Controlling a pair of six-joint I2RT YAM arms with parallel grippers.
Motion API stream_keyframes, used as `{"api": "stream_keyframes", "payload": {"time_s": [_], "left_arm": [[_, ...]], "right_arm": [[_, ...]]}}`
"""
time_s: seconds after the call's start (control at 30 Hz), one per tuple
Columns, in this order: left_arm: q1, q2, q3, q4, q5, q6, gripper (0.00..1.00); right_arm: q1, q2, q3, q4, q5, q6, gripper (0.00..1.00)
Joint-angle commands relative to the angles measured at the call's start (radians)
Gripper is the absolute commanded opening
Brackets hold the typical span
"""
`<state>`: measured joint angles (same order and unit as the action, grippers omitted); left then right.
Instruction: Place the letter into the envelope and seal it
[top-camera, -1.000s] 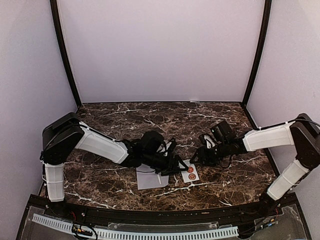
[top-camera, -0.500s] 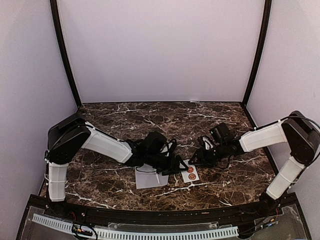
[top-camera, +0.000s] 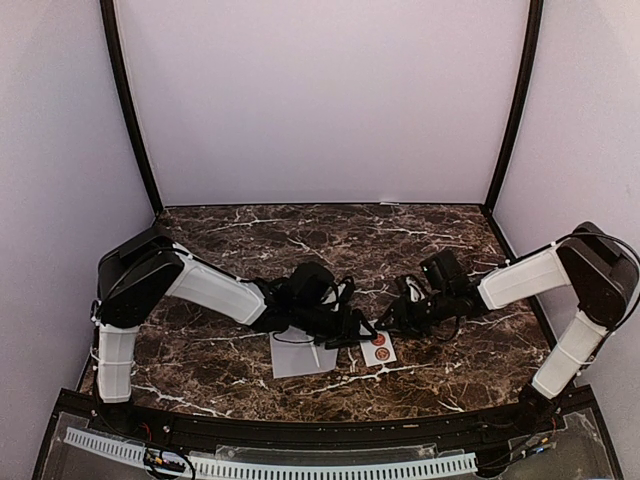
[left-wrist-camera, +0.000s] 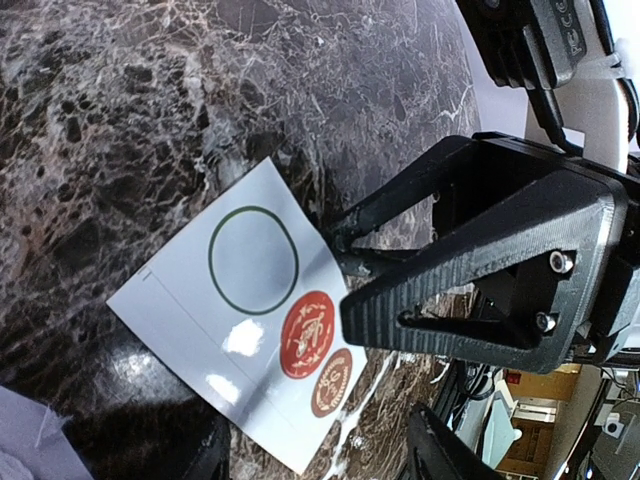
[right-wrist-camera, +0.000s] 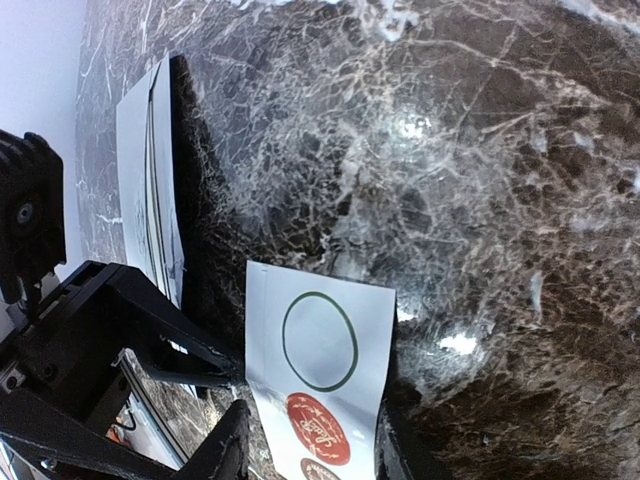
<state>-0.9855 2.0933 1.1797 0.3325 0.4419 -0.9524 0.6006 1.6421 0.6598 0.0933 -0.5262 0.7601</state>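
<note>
The grey-lavender envelope (top-camera: 300, 358) lies flat on the marble table at front centre, and its layered edge shows in the right wrist view (right-wrist-camera: 148, 170). The letter does not show on its own. A small white sticker sheet (top-camera: 380, 348) lies just right of the envelope, with an empty green ring, a red seal (left-wrist-camera: 307, 334) and a brown seal (left-wrist-camera: 331, 383). My left gripper (left-wrist-camera: 320, 465) is open, its fingers either side of the sheet's near end. My right gripper (right-wrist-camera: 315, 460) is open and straddles the same sheet (right-wrist-camera: 320, 350) from the other side. Its fingers (left-wrist-camera: 470, 280) touch the sheet's edge.
The two grippers (top-camera: 350, 330) (top-camera: 388, 322) meet low over the sheet, with cables hanging around them. The dark marble tabletop (top-camera: 300, 235) is ringed by pale walls and black corner posts. A black rail runs along the near edge (top-camera: 300, 432).
My right gripper has crept a little left toward the sticker sheet, and the left arm's elbow has shifted slightly. The envelope has barely moved, and the sheet has shifted slightly left.
</note>
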Motion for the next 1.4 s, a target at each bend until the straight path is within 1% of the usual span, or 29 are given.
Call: {"api": "stream_keyframes", "payload": {"time_s": [0.0,0.13,0.23,0.47,0.63,0.83,0.97,1.13,1.23,1.37], "left_arm": [[0.005,0.025,0.008,-0.040,-0.008,0.017,0.59],[0.005,0.025,0.008,-0.039,-0.006,0.017,0.58],[0.006,0.025,0.006,-0.038,-0.006,0.017,0.58],[0.007,0.025,0.007,-0.037,-0.005,0.016,0.58],[0.007,0.024,0.009,-0.036,-0.002,0.018,0.58],[0.014,-0.019,0.007,-0.029,-0.016,0.035,0.58],[0.028,-0.144,-0.024,-0.014,-0.053,0.072,0.60],[0.034,-0.377,-0.062,-0.066,-0.137,0.156,0.66],[0.036,-0.500,-0.088,-0.092,-0.149,0.196,0.71],[0.036,-0.631,-0.155,-0.060,-0.128,0.217,0.78]], "right_arm": [[-0.006,0.004,-0.034,0.067,-0.029,0.062,0.37],[-0.006,-0.001,-0.043,0.092,-0.036,0.085,0.32],[-0.006,0.000,-0.047,0.100,-0.036,0.092,0.22],[-0.006,0.004,-0.061,0.148,-0.049,0.121,0.11],[-0.005,-0.011,-0.065,0.151,-0.045,0.129,0.00],[-0.008,-0.089,-0.072,0.157,-0.037,0.140,0.00],[-0.008,-0.197,-0.063,0.160,-0.037,0.131,0.00],[-0.007,-0.326,-0.008,0.147,-0.073,0.089,0.00],[-0.004,-0.386,0.020,0.184,-0.116,0.082,0.00],[0.020,-0.441,0.052,0.248,-0.155,0.090,0.00]]}}
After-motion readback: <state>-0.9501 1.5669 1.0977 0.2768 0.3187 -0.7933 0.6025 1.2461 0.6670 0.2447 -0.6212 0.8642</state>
